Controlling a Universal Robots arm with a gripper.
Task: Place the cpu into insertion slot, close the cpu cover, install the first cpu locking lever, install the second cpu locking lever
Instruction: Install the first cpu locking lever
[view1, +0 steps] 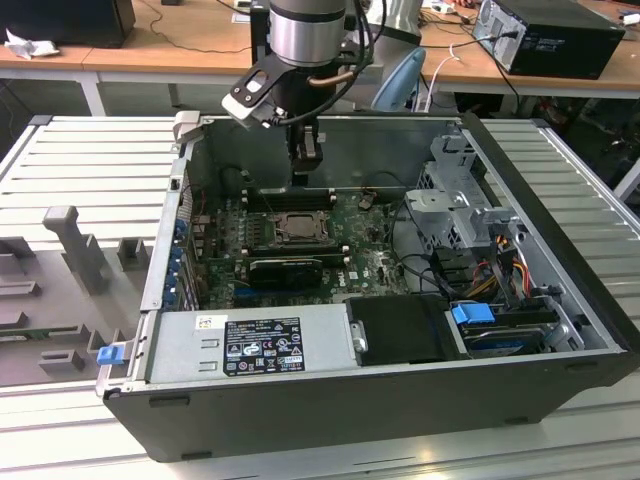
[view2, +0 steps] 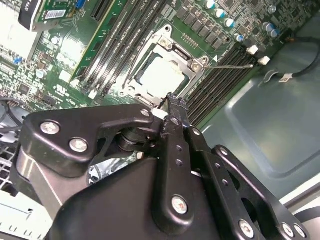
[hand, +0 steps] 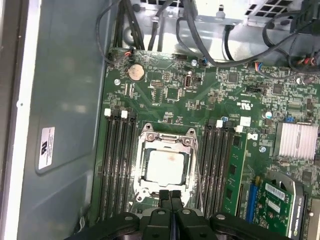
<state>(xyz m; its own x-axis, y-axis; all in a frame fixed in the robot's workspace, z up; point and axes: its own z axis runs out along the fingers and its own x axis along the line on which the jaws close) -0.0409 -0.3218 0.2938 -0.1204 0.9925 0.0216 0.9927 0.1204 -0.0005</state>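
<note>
1. The cpu lies flat in the slot near the middle of the board, so the first step looks done.
2. The cover appears to be down over it, its frame ringing the chip, which shows through the window.
3. A thin wire lever slants away from the socket's edge over the memory slots. It looks unlatched, though from these angles I cannot be sure. The opposite lever is too hard to make out to judge.
4. So, by my reading, placing and closing are done and the lever work is left.
5. The claw is closed with its fingers pressed together, holding nothing. It hovers just beside the socket's edge and touches nothing I can make out.
6. In the exterior view it hangs at 12 o'clock from the socket, inside the open case on the worktop.
</note>
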